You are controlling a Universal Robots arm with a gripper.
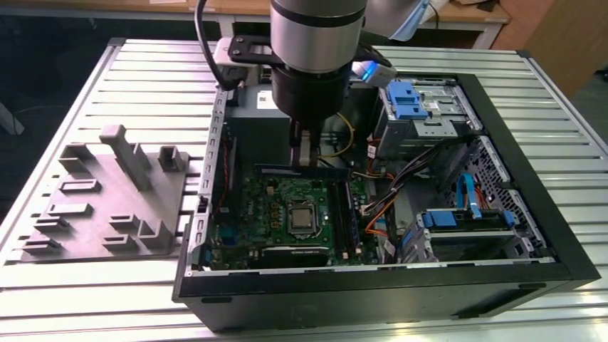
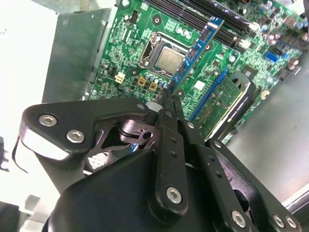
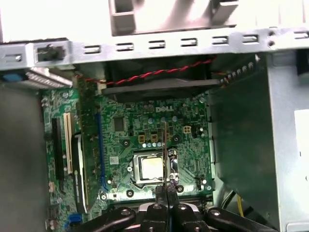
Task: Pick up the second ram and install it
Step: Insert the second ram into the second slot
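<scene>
Gripper point(image 2: 168, 95) clenched on the second ram point(image 2: 198, 48), stick held over green motherboard point(image 2: 120, 48), inside open computer case point(image 1: 380, 293).

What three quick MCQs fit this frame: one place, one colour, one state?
1. Where does the grey fixture lie relative to the PC case?
A) inside it B) on the exterior view's left of it C) on top of it
2. What colour is the motherboard?
A) green B) red C) white
3. How is the tool?
A) open, empty B) shut on a cable C) shut on the second ram
Answers: 1 B, on the slatted table beside the case; 2 A, green in both wrist views; 3 C, the thin stick juts from its closed tip.
</scene>
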